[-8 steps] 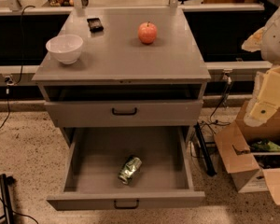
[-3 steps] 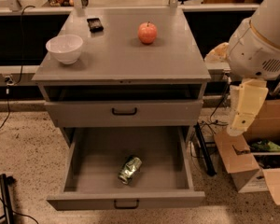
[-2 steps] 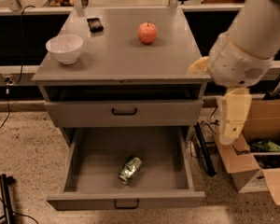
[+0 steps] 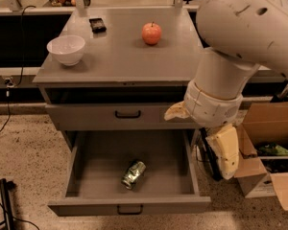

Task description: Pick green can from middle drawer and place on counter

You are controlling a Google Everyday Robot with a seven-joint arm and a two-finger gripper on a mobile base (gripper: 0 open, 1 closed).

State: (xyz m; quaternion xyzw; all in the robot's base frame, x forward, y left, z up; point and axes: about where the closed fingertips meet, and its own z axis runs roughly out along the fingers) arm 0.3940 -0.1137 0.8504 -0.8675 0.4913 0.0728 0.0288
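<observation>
The green can (image 4: pixel 134 173) lies on its side on the floor of the open middle drawer (image 4: pixel 129 204), a little right of centre. The grey counter (image 4: pixel 120 56) tops the cabinet. My big white arm comes in from the upper right and covers the cabinet's right front corner. My gripper (image 4: pixel 201 131) hangs at the drawer's right side, above and to the right of the can. It is open and empty. One cream finger (image 4: pixel 176 112) points left over the upper drawer front. The other finger (image 4: pixel 224 150) points down beside the drawer.
On the counter stand a white bowl (image 4: pixel 66 49) at the left, a red apple (image 4: pixel 151 33) at the back and a small black object (image 4: pixel 97 24). The upper drawer (image 4: pixel 120 115) is closed. Open cardboard boxes (image 4: pixel 269 128) sit on the floor to the right.
My arm has swung left and down from the right edge of view to the cabinet's right front corner. The can, drawer and counter items have not moved.
</observation>
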